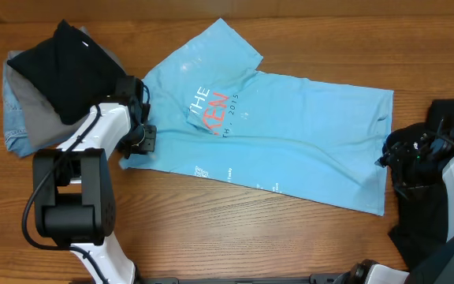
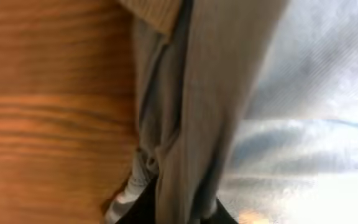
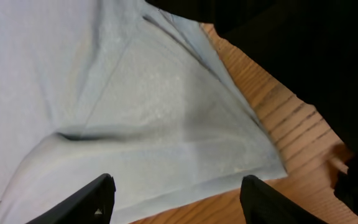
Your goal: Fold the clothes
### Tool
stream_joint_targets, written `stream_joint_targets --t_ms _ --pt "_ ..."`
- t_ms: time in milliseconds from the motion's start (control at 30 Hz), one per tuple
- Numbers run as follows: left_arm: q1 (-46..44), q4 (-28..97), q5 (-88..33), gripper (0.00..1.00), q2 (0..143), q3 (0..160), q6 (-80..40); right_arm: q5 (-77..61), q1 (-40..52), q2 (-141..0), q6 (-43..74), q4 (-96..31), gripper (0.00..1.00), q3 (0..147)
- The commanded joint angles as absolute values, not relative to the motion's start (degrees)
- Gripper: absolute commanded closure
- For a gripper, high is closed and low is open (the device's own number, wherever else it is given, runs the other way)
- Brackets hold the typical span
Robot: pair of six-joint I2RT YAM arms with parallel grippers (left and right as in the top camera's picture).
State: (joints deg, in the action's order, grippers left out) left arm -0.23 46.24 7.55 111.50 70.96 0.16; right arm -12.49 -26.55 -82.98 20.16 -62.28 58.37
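Light-blue tee spread across mid of wood table, upper-left part folded over, orange-red + white lettering facing up. Left gripper right at tee's left edge; wrist cam way too close n blurry, just bunched cloth + wood grain, but it's clamped on the tee's edge. Right gripper over tee's right hem corner, spread wide, nothing pinched. Black garment on grey + denim pile top-left, near tee.
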Motion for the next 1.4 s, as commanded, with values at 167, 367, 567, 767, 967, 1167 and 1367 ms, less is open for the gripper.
stream_joint_targets --t_ms 167,367,567,767,967,1167,1367 --pt "7.2 48.5 12.0 0.66 112.3 69.5 -2.4 -13.2 -26.7 -84.3 21.0 -54.7 0.30 48.8" --pt "7.6 49.0 11.7 0.43 112.3 69.6 -4.6 -20.0 -26.7 -84.7 15.2 -54.8 0.30 47.2" --pt "7.6 50.2 6.9 0.33 112.3 71.5 -5.0 -12.1 -26.7 -84.7 19.3 -60.6 0.51 47.1" --pt "7.6 60.4 2.8 0.32 112.3 82.1 -4.9 -17.7 -26.7 -84.7 19.7 -51.0 0.64 39.2" --pt "7.8 65.6 4.9 0.24 112.3 86.7 -4.9 -17.8 -26.7 -85.0 22.6 -42.3 0.77 31.8" --pt "8.7 66.2 5.1 0.23 112.3 84.9 -4.3 -14.1 -26.8 -85.0 27.3 -44.7 0.96 33.8" --pt "8.6 65.6 5.1 0.39 112.3 78.5 -4.3 -14.2 -26.8 -85.0 27.3 -45.6 0.96 35.4"
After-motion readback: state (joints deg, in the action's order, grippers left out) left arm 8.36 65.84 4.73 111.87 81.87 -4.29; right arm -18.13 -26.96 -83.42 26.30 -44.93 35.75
